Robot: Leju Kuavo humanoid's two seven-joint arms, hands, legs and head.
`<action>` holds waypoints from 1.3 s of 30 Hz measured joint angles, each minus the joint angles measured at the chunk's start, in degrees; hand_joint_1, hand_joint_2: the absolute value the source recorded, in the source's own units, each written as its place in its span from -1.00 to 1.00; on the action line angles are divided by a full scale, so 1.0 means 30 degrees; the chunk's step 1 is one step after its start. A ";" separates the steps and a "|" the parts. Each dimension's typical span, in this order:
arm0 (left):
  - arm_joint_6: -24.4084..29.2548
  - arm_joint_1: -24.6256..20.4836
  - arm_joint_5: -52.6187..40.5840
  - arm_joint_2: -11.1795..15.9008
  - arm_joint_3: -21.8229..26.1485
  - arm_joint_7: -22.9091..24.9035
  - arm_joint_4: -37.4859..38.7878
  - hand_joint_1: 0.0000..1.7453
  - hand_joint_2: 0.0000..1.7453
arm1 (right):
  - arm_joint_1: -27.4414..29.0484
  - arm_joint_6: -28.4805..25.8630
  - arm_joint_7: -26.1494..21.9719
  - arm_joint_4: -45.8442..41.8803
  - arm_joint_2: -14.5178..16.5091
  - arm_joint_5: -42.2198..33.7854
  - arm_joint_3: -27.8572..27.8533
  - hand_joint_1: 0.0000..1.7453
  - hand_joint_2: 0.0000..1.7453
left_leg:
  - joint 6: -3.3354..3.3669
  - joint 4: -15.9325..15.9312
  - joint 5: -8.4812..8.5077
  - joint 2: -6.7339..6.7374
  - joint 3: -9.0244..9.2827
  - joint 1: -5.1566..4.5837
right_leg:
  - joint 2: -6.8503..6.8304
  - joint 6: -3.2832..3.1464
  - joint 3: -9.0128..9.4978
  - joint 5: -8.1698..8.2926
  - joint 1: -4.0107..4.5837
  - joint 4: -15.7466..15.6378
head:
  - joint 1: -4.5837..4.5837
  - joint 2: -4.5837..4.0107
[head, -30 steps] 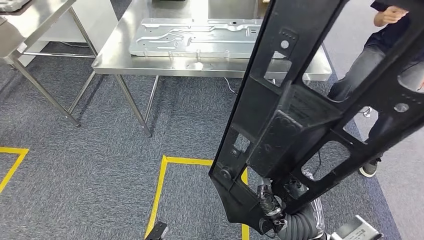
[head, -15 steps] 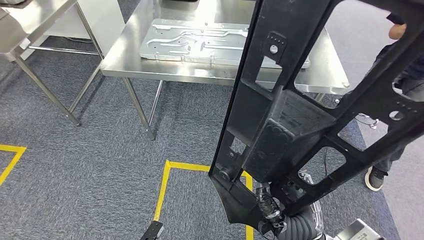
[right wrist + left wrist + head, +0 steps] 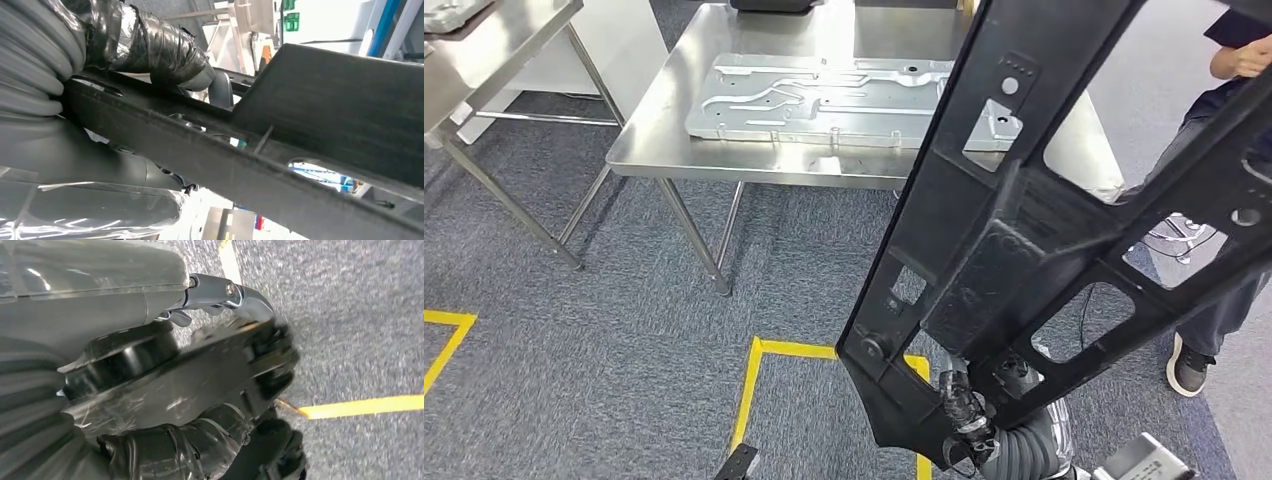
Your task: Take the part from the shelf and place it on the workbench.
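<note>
A large black plastic frame part (image 3: pixel 1024 230) with cut-out windows rises up the right half of the head view. My right hand (image 3: pixel 967 418) grips its lower end, and its taped fingers (image 3: pixel 165 55) wrap over one bar of the black part (image 3: pixel 320 130). The steel workbench (image 3: pixel 664 150) stands ahead across the carpet, and the part's upper end hides its right side. My left hand (image 3: pixel 200 390) hangs over the carpet and holds nothing, its fingers loosely apart.
A silver stamped metal panel (image 3: pixel 824 95) lies on the workbench. A second steel table (image 3: pixel 494 45) stands at the far left. A person (image 3: pixel 1219 310) stands at the right, beside the bench. Yellow tape lines (image 3: pixel 754 385) mark the grey carpet.
The whole picture has swayed sideways and back, so the camera has moved. The person at the right has stepped a little. My right hand still holds the black part.
</note>
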 joint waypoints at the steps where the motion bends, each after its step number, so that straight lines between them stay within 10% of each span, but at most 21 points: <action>1: -0.0005 0.0012 0.0005 0.0002 -0.0002 -0.0004 0.0000 -1.00 1.00 | -0.0001 0.0005 -0.0004 0.0000 0.0002 0.0000 0.0000 1.00 1.00 | -0.0023 -0.1221 0.1007 0.0044 0.0265 0.0021 | -0.0001 0.0076 0.0209 -0.0201 -0.0037 -0.0009 | 0.0000 0.0000; 4: -0.0018 0.0005 0.0053 0.0004 -0.0015 -0.0026 -0.0002 -1.00 1.00 | -0.0032 0.0018 -0.0013 0.0015 0.0007 -0.0002 -0.0002 1.00 1.00 | 0.0201 -0.3413 0.2761 0.0170 0.0851 -0.0121 | -0.0024 0.0439 0.0731 -0.0711 -0.0044 0.0035 | -0.0004 0.0000; 8: -0.0018 0.0013 0.0077 0.0016 -0.0027 -0.0058 0.0000 -1.00 1.00 | -0.0049 0.0022 -0.0009 0.0016 0.0011 -0.0013 -0.0009 1.00 1.00 | 0.0746 -0.3753 0.2775 0.0081 0.1372 -0.0100 | -0.0029 0.0826 0.0682 -0.0703 -0.0022 0.0900 | 0.0007 0.0000; 13: -0.0013 -0.0060 0.0076 0.0029 -0.0035 -0.0144 0.0000 -1.00 1.00 | -0.0057 0.0022 -0.0020 0.0018 0.0011 -0.0013 -0.0022 1.00 1.00 | 0.1072 -0.3978 0.2370 0.0016 0.2031 -0.0136 | -0.0015 0.0937 -0.2620 -0.2636 0.0012 0.5484 | 0.0071 0.0000; 15: -0.0018 0.0003 0.0078 0.0027 -0.0035 -0.0144 0.0000 -1.00 1.00 | -0.0042 0.0022 -0.0015 0.0022 0.0011 -0.0013 -0.0022 1.00 1.00 | 0.1068 -0.3978 0.2078 -0.0017 0.2385 -0.0154 | -0.0016 0.0953 -0.3082 -0.2246 0.0011 0.5016 | 0.0073 0.0000; 18: -0.0027 0.0004 0.0076 0.0025 -0.0035 -0.0142 0.0000 -1.00 1.00 | -0.0031 0.0022 -0.0011 0.0035 0.0011 -0.0018 -0.0022 1.00 1.00 | 0.0925 -0.3951 0.1578 -0.0081 0.2942 -0.0196 | -0.0025 0.0752 -0.2528 0.0489 0.0063 0.1722 | 0.0124 0.0000; 20: -0.0040 -0.0051 0.0082 0.0025 -0.0035 -0.0142 0.0000 -1.00 1.00 | -0.0001 0.0026 -0.0011 0.0049 0.0013 -0.0038 -0.0022 1.00 1.00 | 0.0706 -0.3879 0.1321 -0.0124 0.3104 -0.0252 | -0.0027 0.0578 -0.2302 0.1255 0.0129 0.0668 | 0.0151 0.0000; 24: -0.0060 -0.0111 0.0082 0.0025 -0.0035 -0.0148 -0.0005 -1.00 1.00 | -0.0054 0.0066 -0.0031 0.0046 0.0040 -0.0058 -0.0022 1.00 1.00 | 0.0330 -0.2848 0.1031 -0.0065 0.2918 -0.0218 | -0.0004 0.0126 -0.1617 0.1006 0.0082 0.0379 | 0.0149 0.0000; 29: -0.0062 -0.0097 0.0082 0.0000 -0.0035 -0.0146 -0.0005 -1.00 1.00 | -0.0055 0.0186 -0.0202 0.0044 0.0062 -0.0162 -0.0022 1.00 1.00 | 0.0052 0.1357 -0.0408 0.0016 -0.0201 -0.0135 | 0.0018 -0.0102 -0.0900 0.0391 0.0079 0.0318 | 0.0111 0.0000; 33: -0.0064 -0.0040 0.0082 0.0005 -0.0038 -0.0122 -0.0004 -1.00 1.00 | -0.0044 0.0235 -0.0301 0.0053 0.0064 -0.0361 -0.0022 1.00 1.00 | 0.0397 -0.2373 0.2485 0.0057 0.0412 -0.0305 | 0.0067 0.0012 -0.0021 -0.0309 0.0083 0.0293 | 0.0129 0.0000; 39: -0.0053 0.0051 0.0060 0.0047 -0.0049 -0.0020 0.0000 -1.00 1.00 | -0.0059 0.0270 -0.0324 0.0078 0.0069 -0.0528 -0.0038 1.00 1.00 | 0.1024 -0.4321 0.2880 -0.0005 0.1801 -0.0374 | 0.0077 0.0569 0.0489 -0.0740 0.0143 0.0829 | 0.0191 0.0000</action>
